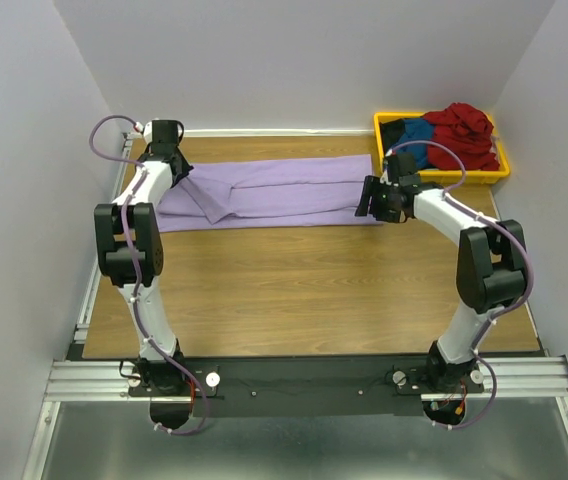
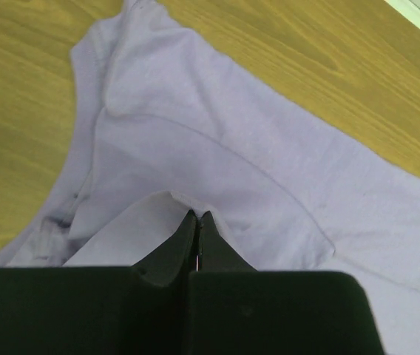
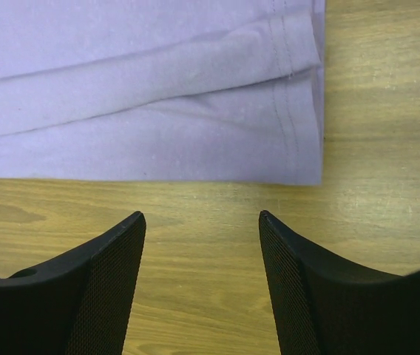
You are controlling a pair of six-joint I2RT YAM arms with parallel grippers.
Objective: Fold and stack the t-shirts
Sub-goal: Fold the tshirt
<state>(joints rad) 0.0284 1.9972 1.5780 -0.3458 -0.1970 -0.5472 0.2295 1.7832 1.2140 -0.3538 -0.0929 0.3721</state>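
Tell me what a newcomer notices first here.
A lavender t-shirt, folded into a long strip, lies across the far half of the table. The left gripper is shut on a fold at its left end, while the right gripper hangs open near its hem. A yellow bin heaped with other t-shirts sits in the far right corner.

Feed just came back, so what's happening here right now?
The left gripper is shut on a fold at the sleeve end of the lavender t-shirt, which lies folded in a long strip on the table. The right gripper is open above bare wood just short of the shirt's hem. Red, blue and black shirts sit in the yellow bin.
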